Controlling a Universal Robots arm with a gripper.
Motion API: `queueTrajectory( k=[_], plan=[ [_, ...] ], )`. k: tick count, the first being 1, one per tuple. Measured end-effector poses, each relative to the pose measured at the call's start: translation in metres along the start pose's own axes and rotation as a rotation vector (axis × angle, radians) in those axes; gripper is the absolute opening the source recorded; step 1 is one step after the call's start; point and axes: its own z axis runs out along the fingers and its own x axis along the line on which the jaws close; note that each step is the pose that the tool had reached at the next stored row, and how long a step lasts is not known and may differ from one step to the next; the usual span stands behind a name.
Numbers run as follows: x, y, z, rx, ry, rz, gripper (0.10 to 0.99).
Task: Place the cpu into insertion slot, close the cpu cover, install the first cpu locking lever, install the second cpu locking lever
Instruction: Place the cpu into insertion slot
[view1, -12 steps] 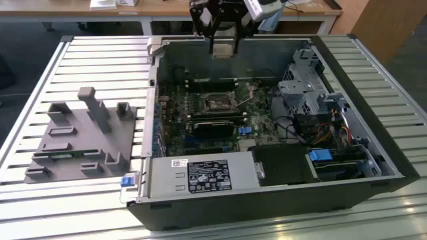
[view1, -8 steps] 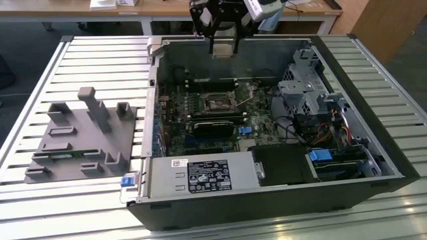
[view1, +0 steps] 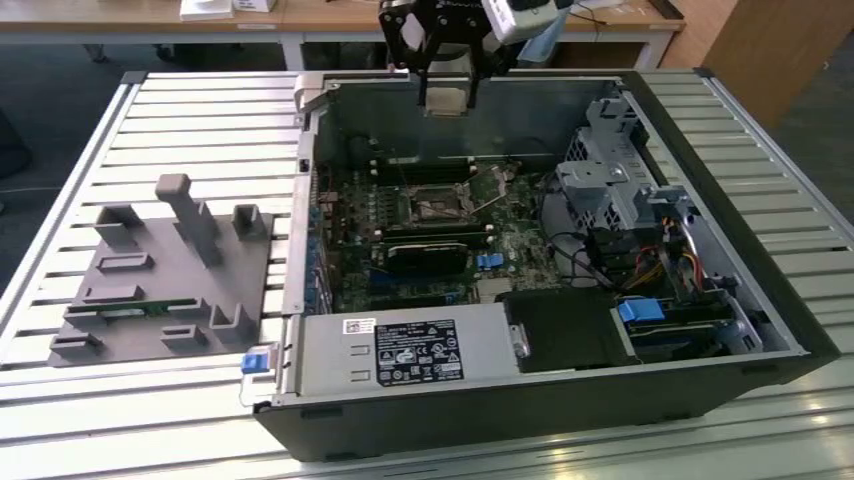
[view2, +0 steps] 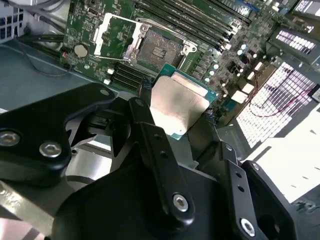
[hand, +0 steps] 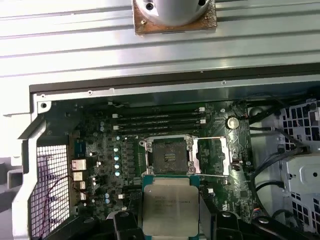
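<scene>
Claw (view1: 447, 97) clamped on chip (hand: 170, 207), hanging above open case (view1: 534, 405). Socket (hand: 169, 155) bare, cover (hand: 213, 139) flipped open beside it. Chip not seated yet; closing and both locking steps left.

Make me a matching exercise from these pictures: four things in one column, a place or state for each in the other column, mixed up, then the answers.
Things
1. cpu
2. insertion slot
3. cpu cover
4. grey fixture

Places or states
A. swung open beside the slot
B. on the slatted table, outside the computer case
C. gripped in the claw, above the motherboard
D. empty and uncovered

Pairs: 1-C, 2-D, 3-A, 4-B
</scene>
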Motion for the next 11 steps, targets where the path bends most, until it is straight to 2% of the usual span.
queueTrajectory(
  k=[11],
  plan=[
    [0.0000, -0.0001, 0.0008, -0.003, -0.0175, 0.197, 0.537]
  ],
)
